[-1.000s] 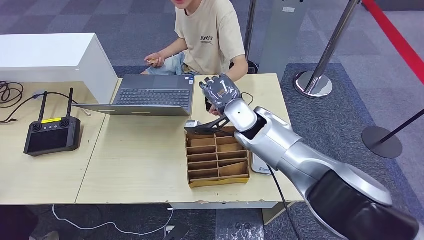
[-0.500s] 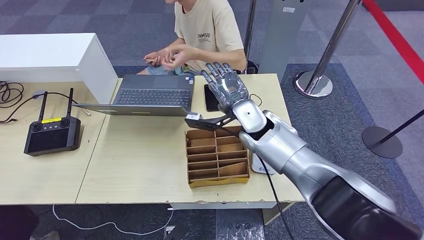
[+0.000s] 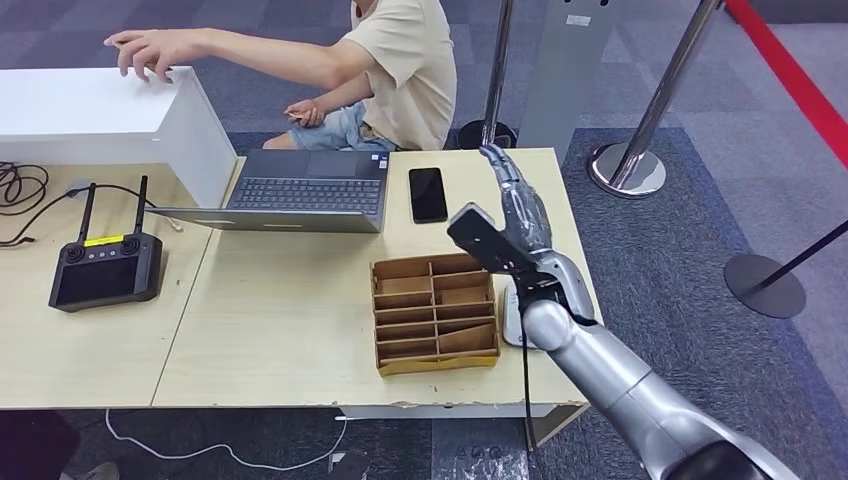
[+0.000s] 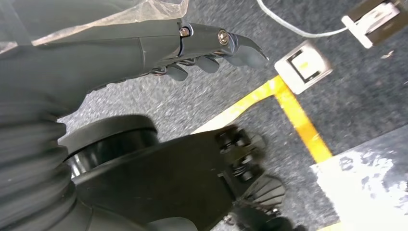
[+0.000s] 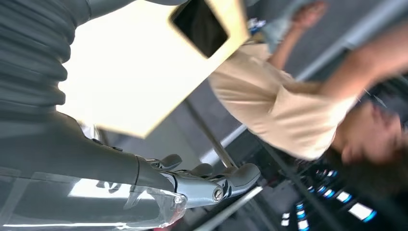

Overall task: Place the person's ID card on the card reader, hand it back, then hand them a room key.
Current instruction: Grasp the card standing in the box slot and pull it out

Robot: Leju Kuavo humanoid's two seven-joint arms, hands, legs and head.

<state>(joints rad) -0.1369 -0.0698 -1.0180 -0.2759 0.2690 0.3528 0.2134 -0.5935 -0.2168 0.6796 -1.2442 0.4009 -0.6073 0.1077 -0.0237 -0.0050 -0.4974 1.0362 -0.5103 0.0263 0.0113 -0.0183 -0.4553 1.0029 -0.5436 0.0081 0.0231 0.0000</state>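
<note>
This looks like a mock reception counter set up in an office or test hall. Grey carpet tiles [image 3: 120, 40] cover the floor, chrome queue stanchions [image 3: 640, 130] and a red belt [image 3: 790, 75] stand at the far right, and the wooden desk [image 3: 280, 330] carries a laptop [image 3: 300, 190], a compartmented cardboard tray [image 3: 435, 310] and a handheld controller [image 3: 103, 268].

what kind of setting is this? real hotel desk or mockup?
Likely a mock reception desk in an office or lab, not a real hotel. A person sits across a plain wooden table bearing a laptop and a cardboard divider tray; queue stanchions stand on grey carpet tiles.
</note>
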